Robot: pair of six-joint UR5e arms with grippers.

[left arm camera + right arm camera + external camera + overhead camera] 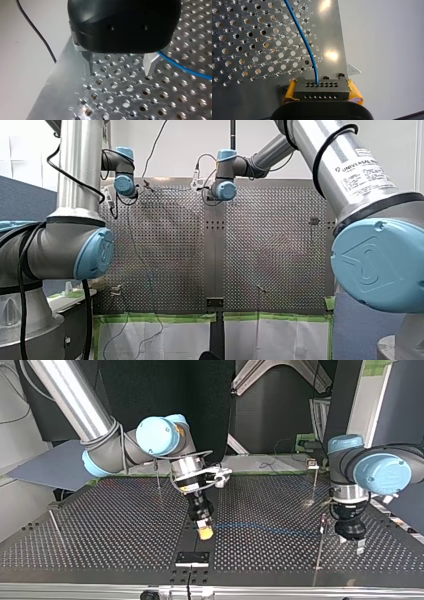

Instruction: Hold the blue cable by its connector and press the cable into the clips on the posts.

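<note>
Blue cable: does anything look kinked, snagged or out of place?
Nothing stands out. The blue cable runs smoothly from the connector held in my right gripper across the table, without kinks or snags.

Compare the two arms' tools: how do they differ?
My right tool has yellow pads and is shut on the dark connector of the blue cable; my left tool has bare metal fingers, stands open and holds nothing. The cable leaves the right tool's grip but only passes beside the left tool. Both are black-bodied, low over the perforated table.
</note>
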